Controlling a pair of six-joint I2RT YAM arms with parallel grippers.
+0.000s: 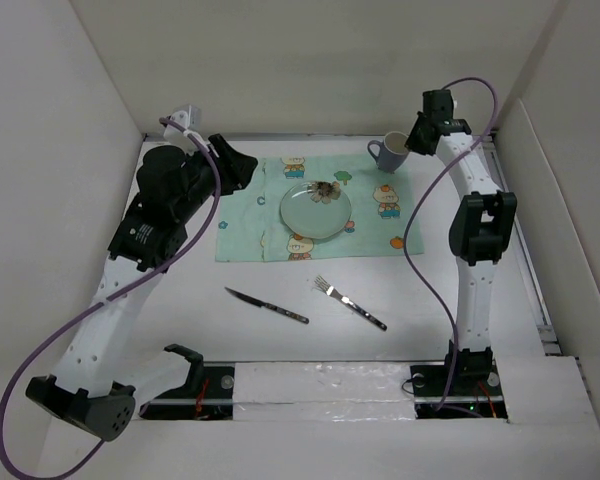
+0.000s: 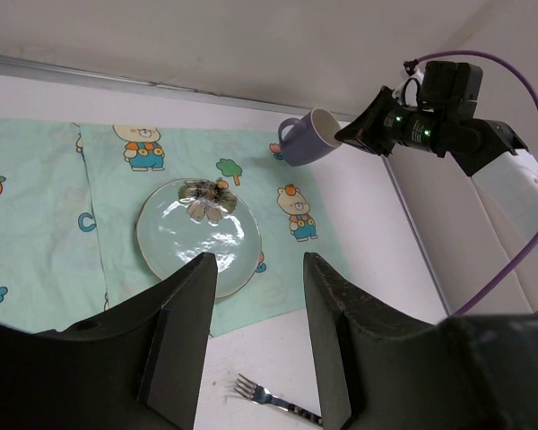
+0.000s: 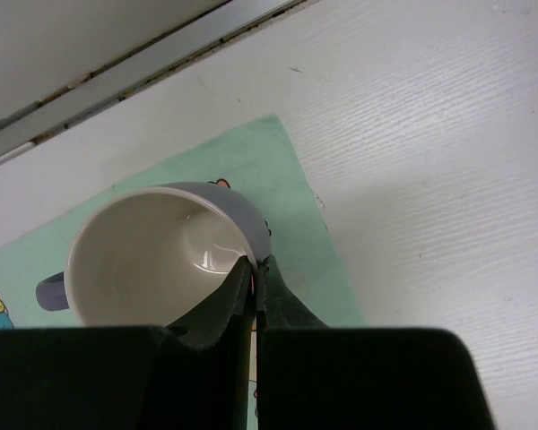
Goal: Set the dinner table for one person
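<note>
- The dinner table (image 1: 290,285) is the wide white top filling the floor of the walled bay, with both arms reaching over it from the near edge. I take 12 o'clock as the far wall.
- A mint-green placemat (image 1: 250,225) with cartoon prints lies on the far half of the table.
- 1 pale glass plate (image 1: 315,212) sits on the cloth near its middle, with a dark flower-like mark at its 12 o'clock rim.
- 1 lilac mug (image 1: 388,152) is at 2 o'clock from the plate, at the cloth's far right corner.
- The right gripper (image 3: 254,264) has its 2 fingers pinched on the mug's rim; I cannot tell whether the base touches the cloth.
- The left gripper (image 2: 257,262) hangs above the cloth's left side, fingers spread, grasping nothing.
- 1 knife (image 1: 267,305) lies on bare table at 7 o'clock from the plate, and 1 fork (image 1: 350,302) at 5 o'clock. They are apart from each other.
</note>
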